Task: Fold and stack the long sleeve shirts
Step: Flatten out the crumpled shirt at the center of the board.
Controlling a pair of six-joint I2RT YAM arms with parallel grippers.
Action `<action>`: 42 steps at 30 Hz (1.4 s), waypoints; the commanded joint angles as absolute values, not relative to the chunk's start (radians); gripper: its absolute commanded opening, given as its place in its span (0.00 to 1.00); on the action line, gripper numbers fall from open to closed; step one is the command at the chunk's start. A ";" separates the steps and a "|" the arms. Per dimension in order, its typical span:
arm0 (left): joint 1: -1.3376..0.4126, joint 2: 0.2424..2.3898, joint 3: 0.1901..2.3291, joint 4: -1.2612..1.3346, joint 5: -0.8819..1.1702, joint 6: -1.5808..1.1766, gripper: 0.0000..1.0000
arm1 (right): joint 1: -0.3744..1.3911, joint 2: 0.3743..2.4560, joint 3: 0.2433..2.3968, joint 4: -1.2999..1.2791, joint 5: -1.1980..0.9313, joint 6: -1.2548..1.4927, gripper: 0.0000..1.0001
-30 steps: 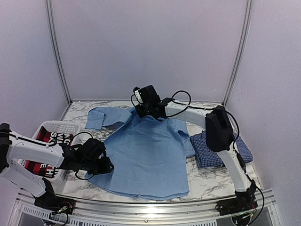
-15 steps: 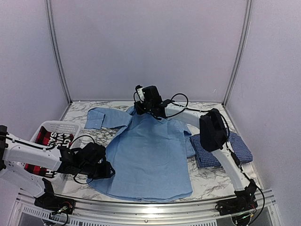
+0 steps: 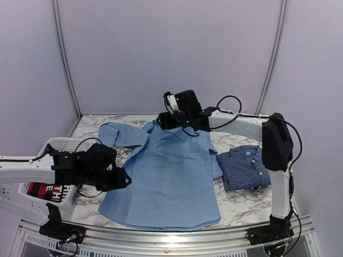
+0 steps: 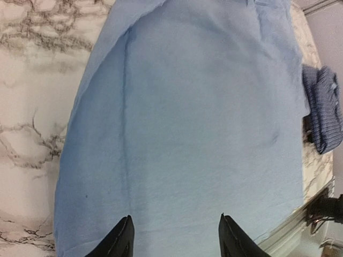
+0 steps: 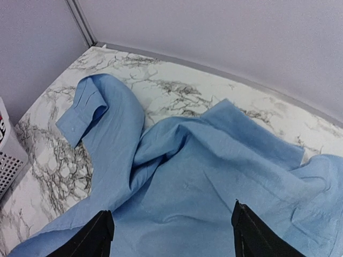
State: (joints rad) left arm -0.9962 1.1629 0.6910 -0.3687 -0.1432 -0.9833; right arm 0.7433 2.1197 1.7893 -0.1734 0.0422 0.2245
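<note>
The light blue shirt (image 3: 166, 176) is lying spread out directly under both claws. The left claw (image 4: 175, 217) is hovering half-open and empty, and the right claw (image 5: 172, 208) is gaping wide above the collar. Soft, light and limp, the shirt is probably best pinched at the shoulder and hem edges. The checked shirt (image 3: 247, 167) is sitting folded off to the right claw's right.

Plain lt blue shirt (image 3: 171, 171); 2nd shirt (image 3: 247, 167) dk blue w/ fine white check. Table (image 3: 236, 206) white marble, grey veins. Basket (image 3: 67, 143) white; garment (image 3: 33, 189) in it red/black, white letters. My fingers (image 4: 120, 241) black.
</note>
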 commanded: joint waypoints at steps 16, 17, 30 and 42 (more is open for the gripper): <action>-0.358 1.768 1.423 -0.508 -0.261 -0.496 0.62 | 0.817 1.853 1.313 -0.063 -0.018 0.335 0.71; -0.346 1.816 1.466 -0.508 -0.260 -0.490 0.62 | 0.819 1.840 1.298 -0.063 -0.017 0.334 0.71; -0.309 2.279 1.893 -0.531 -0.378 -0.551 0.67 | 0.830 1.745 1.160 -0.042 -0.006 0.360 0.71; -0.304 2.430 1.980 -0.559 -0.439 -0.629 0.49 | 0.832 1.746 1.152 -0.044 -0.005 0.358 0.71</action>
